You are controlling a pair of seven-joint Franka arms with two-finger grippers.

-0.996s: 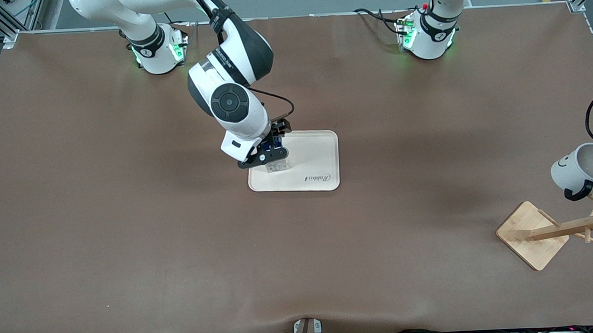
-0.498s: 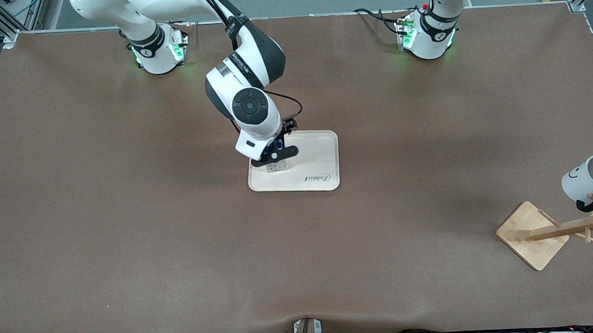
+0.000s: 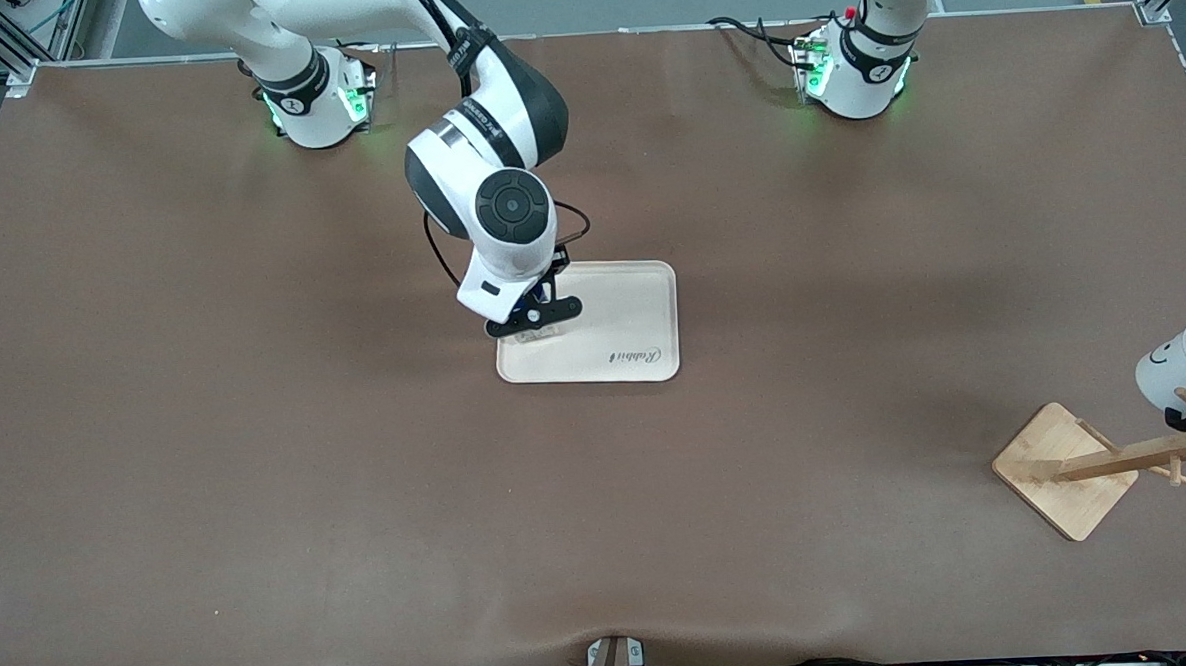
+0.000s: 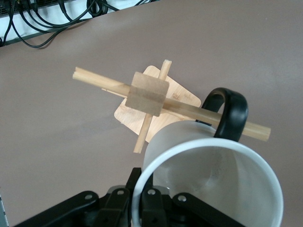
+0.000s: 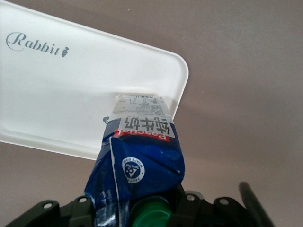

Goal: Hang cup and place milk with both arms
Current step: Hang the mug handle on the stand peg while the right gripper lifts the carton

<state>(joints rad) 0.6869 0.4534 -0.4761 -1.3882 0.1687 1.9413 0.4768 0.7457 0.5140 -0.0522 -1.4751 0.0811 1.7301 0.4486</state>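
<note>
The milk (image 5: 142, 151), a dark blue carton with a green cap, stands on the white tray (image 3: 632, 311) in the corner toward the right arm's end. My right gripper (image 5: 142, 208) is closing on its creased top. From the front camera the carton (image 3: 543, 333) barely shows under that gripper (image 3: 534, 321). My left gripper (image 4: 139, 189) is shut on the rim of the white cup (image 4: 208, 175), one finger inside and one outside. The cup (image 3: 1177, 368) hangs tilted over the wooden rack (image 3: 1059, 468). Its black handle (image 4: 232, 113) loops around a rack peg (image 4: 258, 131).
The rack's square base sits on the brown table near the left arm's end, nearer the front camera than the tray. Its other pegs (image 4: 102, 81) stick out sideways. Cables (image 4: 52, 23) run along the table edge.
My right gripper is closing on the milk's top and the arm has shifted a little over the tray corner. My left arm has lowered the cup until its handle is over the peg.
</note>
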